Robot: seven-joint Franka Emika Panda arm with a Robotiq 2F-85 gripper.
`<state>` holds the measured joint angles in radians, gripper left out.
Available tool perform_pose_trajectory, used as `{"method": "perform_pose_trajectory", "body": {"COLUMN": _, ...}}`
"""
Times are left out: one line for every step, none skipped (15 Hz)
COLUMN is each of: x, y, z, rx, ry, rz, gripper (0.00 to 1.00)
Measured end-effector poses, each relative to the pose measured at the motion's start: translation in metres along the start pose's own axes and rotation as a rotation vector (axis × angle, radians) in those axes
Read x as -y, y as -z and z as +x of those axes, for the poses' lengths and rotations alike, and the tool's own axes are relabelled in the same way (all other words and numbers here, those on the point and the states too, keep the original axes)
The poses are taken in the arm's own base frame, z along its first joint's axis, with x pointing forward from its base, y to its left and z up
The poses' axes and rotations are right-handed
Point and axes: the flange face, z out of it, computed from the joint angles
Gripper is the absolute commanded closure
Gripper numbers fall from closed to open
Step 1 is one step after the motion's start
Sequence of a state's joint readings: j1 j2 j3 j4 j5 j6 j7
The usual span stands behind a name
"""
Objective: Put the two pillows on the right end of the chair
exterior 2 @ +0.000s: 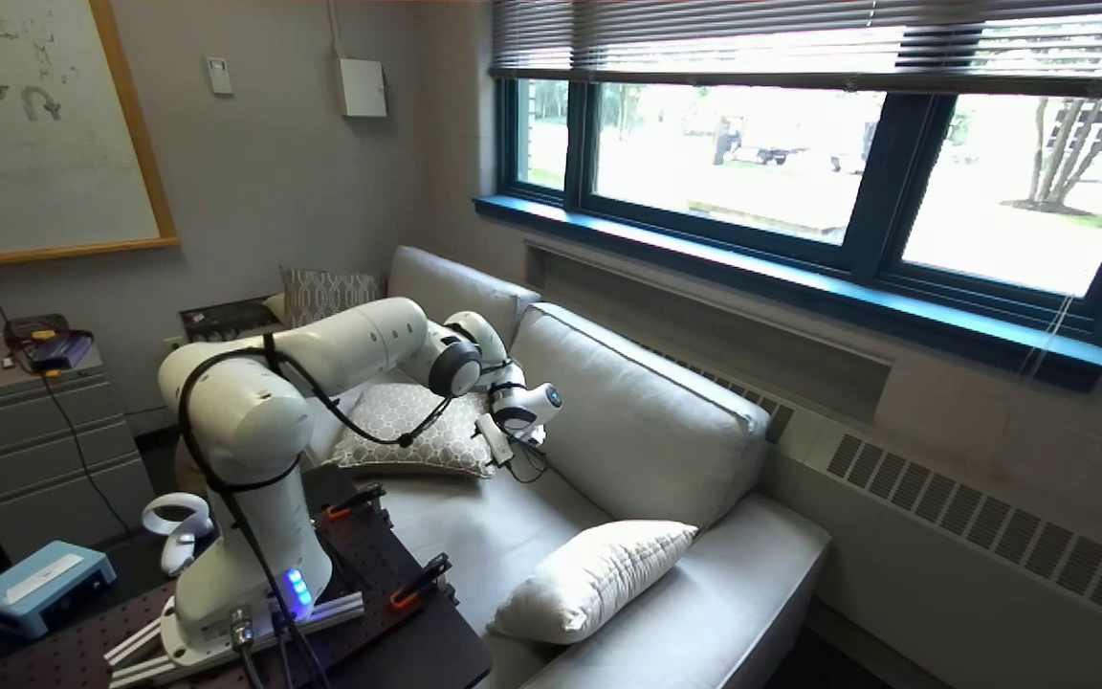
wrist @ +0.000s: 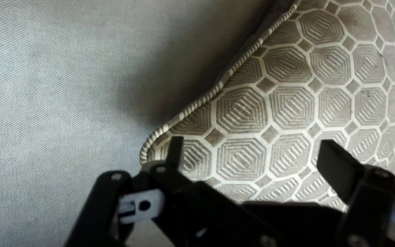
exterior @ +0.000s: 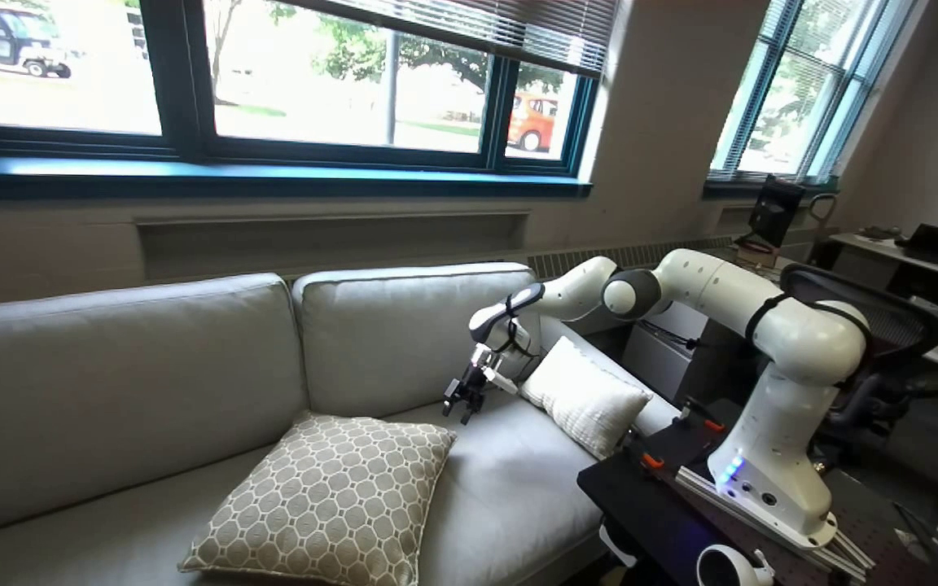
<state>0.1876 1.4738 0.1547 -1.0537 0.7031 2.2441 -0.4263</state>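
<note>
The large tan lattice pillow lies flat on the seat of the chair, a long grey-beige sofa. In the wrist view a piped corner of this tan pillow shows behind the fingers. My gripper points down near the pillow's back right corner. Its jaws stand wide apart, gripping nothing; whether a fingertip touches the fabric I cannot tell. The smaller cream-white pillow leans against the sofa's right arm, tilted; an exterior view shows this white pillow beside that armrest. The fingertips are hidden there.
Two big back cushions rise behind the gripper. The robot's black table, with orange-handled clamps, borders the sofa's front. Another patterned pillow stands at the sofa's far end. A windowed wall runs behind the sofa.
</note>
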Motion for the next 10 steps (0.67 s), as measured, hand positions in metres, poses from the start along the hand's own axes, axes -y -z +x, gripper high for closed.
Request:
{"method": "perform_pose_trajectory", "body": {"x": 0.006, "y": -0.005, "z": 0.000, "rx": -0.021, "ry": -0.032, "rz": -0.002, "gripper": 0.00}}
{"method": "perform_pose_trajectory", "body": {"x": 0.011, "y": -0.009, "z": 0.000, "rx": -0.043, "ry": -0.060, "rz": -0.001, "gripper": 0.00}}
{"method": "perform_pose_trajectory", "body": {"x": 0.015, "y": -0.014, "z": 0.000, "rx": -0.064, "ry": -0.079, "rz": -0.003, "gripper": 0.00}}
{"method": "perform_pose_trajectory", "body": {"x": 0.020, "y": -0.019, "z": 0.000, "rx": -0.080, "ry": -0.095, "rz": -0.008, "gripper": 0.00}}
{"method": "perform_pose_trajectory", "body": {"x": 0.025, "y": -0.026, "z": -0.002, "rx": -0.091, "ry": -0.109, "rz": -0.015, "gripper": 0.00}}
{"method": "perform_pose_trajectory", "body": {"x": 0.030, "y": -0.032, "z": -0.004, "rx": -0.099, "ry": -0.119, "rz": -0.030, "gripper": 0.00}}
{"method": "perform_pose_trajectory", "body": {"x": 0.035, "y": -0.039, "z": -0.007, "rx": -0.104, "ry": -0.131, "rz": -0.043, "gripper": 0.00}}
{"method": "perform_pose_trajectory", "body": {"x": 0.038, "y": -0.045, "z": -0.010, "rx": -0.101, "ry": -0.141, "rz": -0.050, "gripper": 0.00}}
{"method": "perform_pose_trajectory", "body": {"x": 0.040, "y": -0.051, "z": -0.013, "rx": -0.094, "ry": -0.144, "rz": -0.062, "gripper": 0.00}}
{"method": "perform_pose_trajectory", "body": {"x": 0.042, "y": -0.057, "z": -0.017, "rx": -0.084, "ry": -0.145, "rz": -0.079, "gripper": 0.00}}
